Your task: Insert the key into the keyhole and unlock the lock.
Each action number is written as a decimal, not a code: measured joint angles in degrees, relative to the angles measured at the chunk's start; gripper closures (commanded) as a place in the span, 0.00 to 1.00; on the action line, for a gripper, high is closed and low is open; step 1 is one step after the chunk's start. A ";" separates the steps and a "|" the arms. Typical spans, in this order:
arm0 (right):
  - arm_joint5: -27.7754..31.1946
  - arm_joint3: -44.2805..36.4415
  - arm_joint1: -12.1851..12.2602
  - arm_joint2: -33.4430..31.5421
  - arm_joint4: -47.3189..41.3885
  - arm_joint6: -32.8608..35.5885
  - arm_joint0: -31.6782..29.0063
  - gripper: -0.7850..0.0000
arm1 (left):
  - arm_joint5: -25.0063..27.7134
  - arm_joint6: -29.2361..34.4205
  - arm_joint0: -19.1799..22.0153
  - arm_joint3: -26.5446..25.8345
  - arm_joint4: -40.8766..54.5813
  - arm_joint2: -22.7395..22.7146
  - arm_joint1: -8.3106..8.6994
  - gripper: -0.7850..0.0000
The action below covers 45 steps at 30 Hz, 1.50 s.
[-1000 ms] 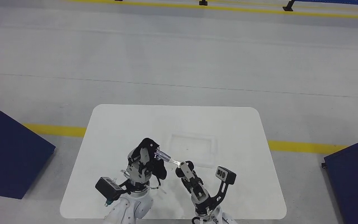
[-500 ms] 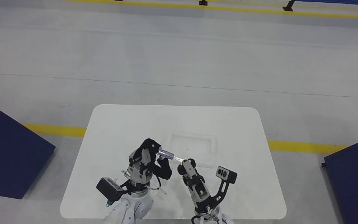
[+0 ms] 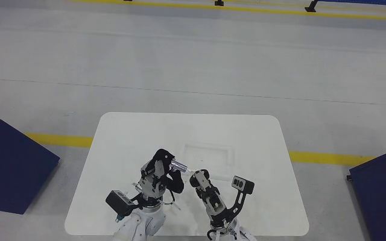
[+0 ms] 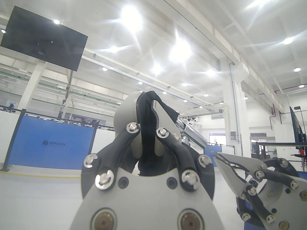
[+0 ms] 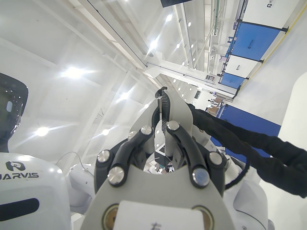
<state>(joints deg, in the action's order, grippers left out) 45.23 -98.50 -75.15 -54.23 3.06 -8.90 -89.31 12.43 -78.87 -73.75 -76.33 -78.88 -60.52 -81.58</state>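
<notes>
My left gripper (image 3: 164, 162) is held above the table's front part, shut on a silver lock (image 3: 177, 165). In the left wrist view the lock's (image 4: 189, 132) metal body sticks out past the black finger pads (image 4: 146, 111) of the left gripper (image 4: 150, 99). My right gripper (image 3: 194, 176) sits just beside it, shut on the thin key (image 4: 211, 150). The key's shaft runs from the right gripper (image 4: 221, 156) up to the lock's end. How deep it sits is not visible. In the right wrist view the right gripper (image 5: 162, 95) is pinched together.
The white table (image 3: 253, 138) carries a faint square outline (image 3: 208, 158) just beyond the grippers. Blue barriers (image 3: 24, 165) stand on the floor to either side of the table.
The two grippers have drawn slightly closer, so the gap between key and lock has shrunk. Both remain shut on their objects.
</notes>
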 measured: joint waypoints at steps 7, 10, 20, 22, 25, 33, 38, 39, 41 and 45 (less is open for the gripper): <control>-0.65 0.17 -0.38 0.44 -0.28 0.69 -0.31 1.00 | 0.11 -0.05 -0.09 -0.09 -0.64 -0.27 0.02 1.00; -1.23 0.34 -0.62 0.98 0.02 0.62 -0.56 1.00 | -0.01 -0.03 -0.18 -0.21 -0.68 -0.35 -0.01 1.00; -0.66 -0.38 -1.48 1.85 -0.33 -1.83 -1.10 1.00 | -1.19 -0.19 -0.37 -0.37 -1.65 -0.62 -0.06 1.00; 0.18 -0.29 -1.73 2.06 0.00 -2.66 -1.06 1.00 | -1.18 -0.02 -0.48 -0.42 -1.58 -0.59 -0.09 1.00; 0.71 0.07 -1.96 2.20 0.60 -2.74 -0.87 1.00 | -0.83 0.26 -0.60 -0.52 -1.38 -0.52 -0.12 1.00; 0.00 0.85 -2.25 1.96 0.39 -1.28 -0.55 1.00 | 1.46 0.34 -0.74 -0.93 -1.56 0.09 -0.14 1.00; 0.03 0.75 -2.42 1.65 0.23 -0.71 -0.51 1.00 | 1.71 0.08 -0.62 -0.75 -2.50 0.00 -0.07 1.00; 0.12 0.71 -2.44 1.56 0.32 -0.62 -0.49 1.00 | 1.73 0.07 -0.62 -0.73 -2.50 -0.01 -0.07 1.00; 0.25 0.69 -2.50 1.39 0.47 -0.41 -0.50 1.00 | 2.00 0.14 -0.69 -0.69 -1.91 0.03 -0.11 1.00; 0.23 0.70 -2.55 1.09 0.82 0.44 -0.47 1.00 | 2.87 0.71 -0.89 -0.83 0.90 0.18 -0.34 1.00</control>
<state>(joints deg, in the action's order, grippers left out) 45.46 -97.80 -77.70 -53.14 3.87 -8.46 -89.78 15.29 -78.16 -74.65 -77.16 -77.99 -60.34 -81.92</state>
